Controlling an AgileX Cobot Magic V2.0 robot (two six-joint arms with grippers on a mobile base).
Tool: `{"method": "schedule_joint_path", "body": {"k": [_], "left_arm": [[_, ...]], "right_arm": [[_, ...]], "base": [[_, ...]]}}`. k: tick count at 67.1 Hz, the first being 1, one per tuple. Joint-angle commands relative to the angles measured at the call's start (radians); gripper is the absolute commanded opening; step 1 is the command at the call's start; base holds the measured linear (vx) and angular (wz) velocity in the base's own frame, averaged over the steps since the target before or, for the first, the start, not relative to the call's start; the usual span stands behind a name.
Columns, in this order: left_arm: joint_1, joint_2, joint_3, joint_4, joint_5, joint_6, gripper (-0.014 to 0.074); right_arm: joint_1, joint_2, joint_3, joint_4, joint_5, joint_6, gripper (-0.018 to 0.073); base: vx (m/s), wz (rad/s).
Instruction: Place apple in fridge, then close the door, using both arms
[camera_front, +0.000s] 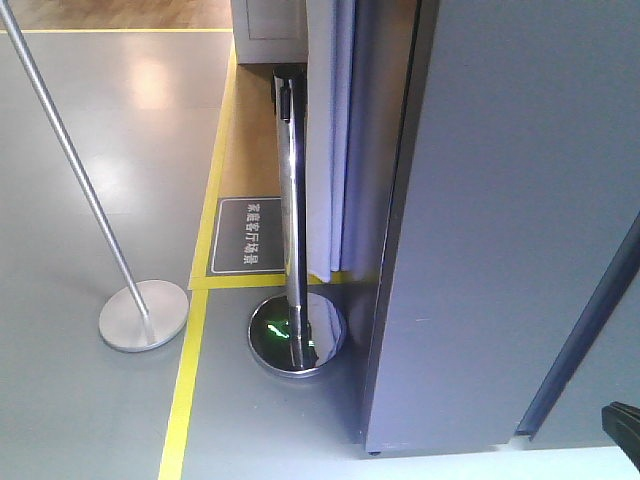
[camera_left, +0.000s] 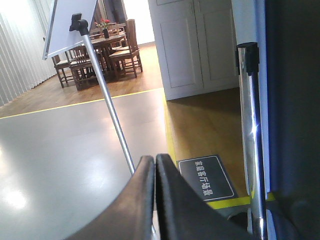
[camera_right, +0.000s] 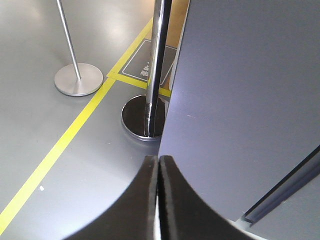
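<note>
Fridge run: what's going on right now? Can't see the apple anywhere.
Nothing is being held. The left claw and right claw are both shut and empty. No apple shows in any view. The cameras look at the dark grey fridge from outside, beside a chrome stanchion post on its round base, with yellow floor tape running past. A dark edge runs diagonally at lower right; whether that is the door, and whether it is closed, cannot be told.

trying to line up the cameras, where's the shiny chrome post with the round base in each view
Front view: the chrome post stands at centre, its base just left of the fridge.
Left wrist: at the right edge, above and right of the shut left hand.
Right wrist: top centre, above the shut right hand.
Shared landmark: the dark floor sign by the yellow line.
</note>
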Motion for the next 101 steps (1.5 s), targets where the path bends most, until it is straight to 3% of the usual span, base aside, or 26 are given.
{"method": "schedule_joint_path", "body": {"k": [1,32,38,46,57,78,101], "left_arm": [[-0.003,-0.016,0.015,-0.007,-0.075,-0.001,-0.0008],[-0.003,-0.016,0.015,-0.007,-0.075,-0.001,-0.0008],[-0.003,-0.016,0.015,-0.007,-0.075,-0.001,-0.0008],[-0.003,-0.016,0.015,-0.007,-0.075,-0.001,-0.0008],[-0.003,-0.016,0.015,-0.007,-0.075,-0.001,-0.0008],[-0.003,-0.016,0.015,-0.008,-0.073,-0.001,-0.0008],[-0.003,-0.016,0.015,-0.008,-0.072,-0.001,-0.0008]], "right_arm": [[0.002,0.006,-0.030,0.002,-0.063,-0.005,-0.0006],[0.001,0.006,-0.027,-0.038,-0.065,-0.005,-0.0006],[0.001,0.006,0.031,-0.039,-0.142,0.013,-0.0006],[0.001,-0.013,0.174,-0.045,-0.344,0.107,-0.0006],[-0.004,-0.154,0.311,-0.071,-0.471,0.197,-0.0006],[-0.190,-0.383,0.375,-0.146,-0.454,0.278,-0.0003],[-0.199,-0.380,0.375,-0.194,-0.559,0.277,-0.0002]], "base": [[0.00,0.00],[0.00,0.00],[0.00,0.00],[0.00,0.00],[0.00,0.00],[0.00,0.00],[0.00,0.00]]}}
